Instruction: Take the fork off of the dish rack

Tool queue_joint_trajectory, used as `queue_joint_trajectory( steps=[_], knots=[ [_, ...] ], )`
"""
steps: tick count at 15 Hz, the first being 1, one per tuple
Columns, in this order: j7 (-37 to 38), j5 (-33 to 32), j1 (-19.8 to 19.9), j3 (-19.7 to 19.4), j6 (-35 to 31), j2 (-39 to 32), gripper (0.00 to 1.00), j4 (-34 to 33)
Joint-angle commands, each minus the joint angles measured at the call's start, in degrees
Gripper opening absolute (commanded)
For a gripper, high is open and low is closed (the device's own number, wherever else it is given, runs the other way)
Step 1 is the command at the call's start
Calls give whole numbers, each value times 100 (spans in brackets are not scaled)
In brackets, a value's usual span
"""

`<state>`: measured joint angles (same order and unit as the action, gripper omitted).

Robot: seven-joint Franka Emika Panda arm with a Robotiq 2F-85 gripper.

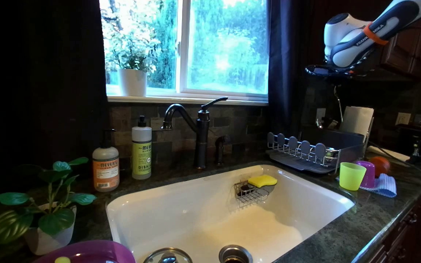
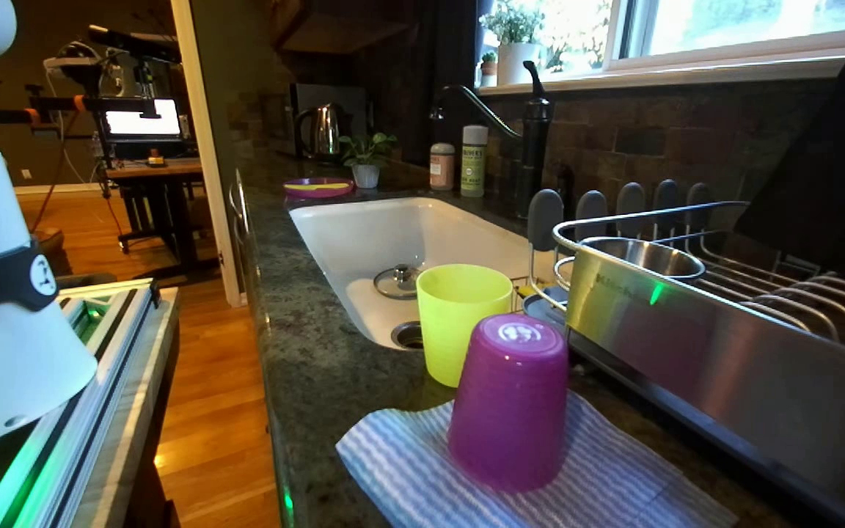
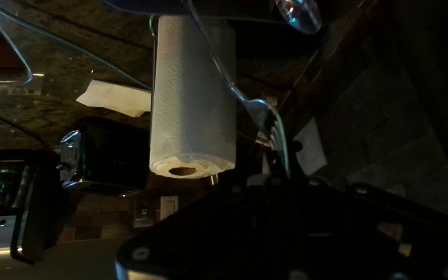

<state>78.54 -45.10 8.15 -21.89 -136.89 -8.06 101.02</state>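
fork is pinched at its tines by the gripper, jaws drawn tight together on it. in an exterior view it is seen held handle-down at the dish rack; whether the handle's end is clear of the rack cannot be told. a purple cup is set upside down on striped cloth, with a lime cup placed upright just beside it.

The silver fork, held tines-up, tilts slightly above the dark dish rack.
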Motion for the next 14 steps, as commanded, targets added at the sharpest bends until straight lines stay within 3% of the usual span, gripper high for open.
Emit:
queue_joint_trajectory(
  steps=[1,6,14],
  knots=[
    [-694,-2,16,477,118,945,1,1103],
    [-1881,-115,143,838,700,1612,1,2079],
    [-4559,138,428,853,669,2634,1,3487]
  ],
)
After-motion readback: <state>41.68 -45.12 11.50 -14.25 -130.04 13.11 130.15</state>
